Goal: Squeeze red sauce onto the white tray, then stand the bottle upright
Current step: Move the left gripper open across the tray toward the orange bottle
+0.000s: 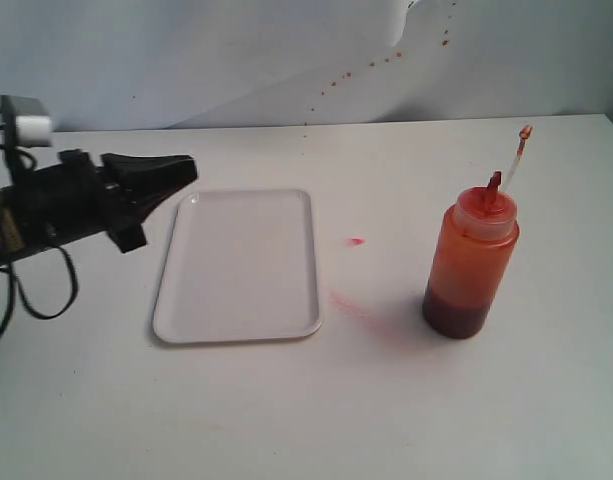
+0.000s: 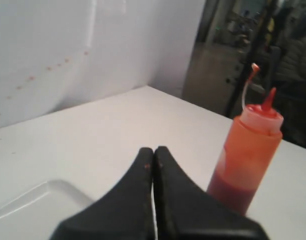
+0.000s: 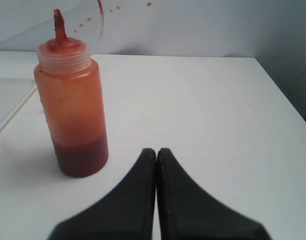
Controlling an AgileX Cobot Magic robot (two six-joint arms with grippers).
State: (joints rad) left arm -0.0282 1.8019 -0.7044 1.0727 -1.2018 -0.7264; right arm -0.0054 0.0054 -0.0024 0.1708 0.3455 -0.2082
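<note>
The translucent orange-red bottle (image 1: 470,262) stands upright on the table, right of the white tray (image 1: 239,265). A dark red sauce layer (image 1: 455,314) fills its bottom; its clear cap strap (image 1: 516,155) sticks up. The tray looks bare of sauce. My left gripper (image 1: 186,170) hovers shut over the tray's far left corner, holding nothing. In the left wrist view that gripper (image 2: 153,150) points toward the bottle (image 2: 245,157), with the tray's corner (image 2: 38,200) below. My right gripper (image 3: 156,151) is shut and empty, near the bottle (image 3: 73,115). It is outside the exterior view.
A small red blob (image 1: 356,241) and a faint pink smear (image 1: 348,303) mark the table between tray and bottle. Red specks dot the back wall (image 1: 386,60). The table's right edge (image 3: 287,107) lies beyond the right gripper.
</note>
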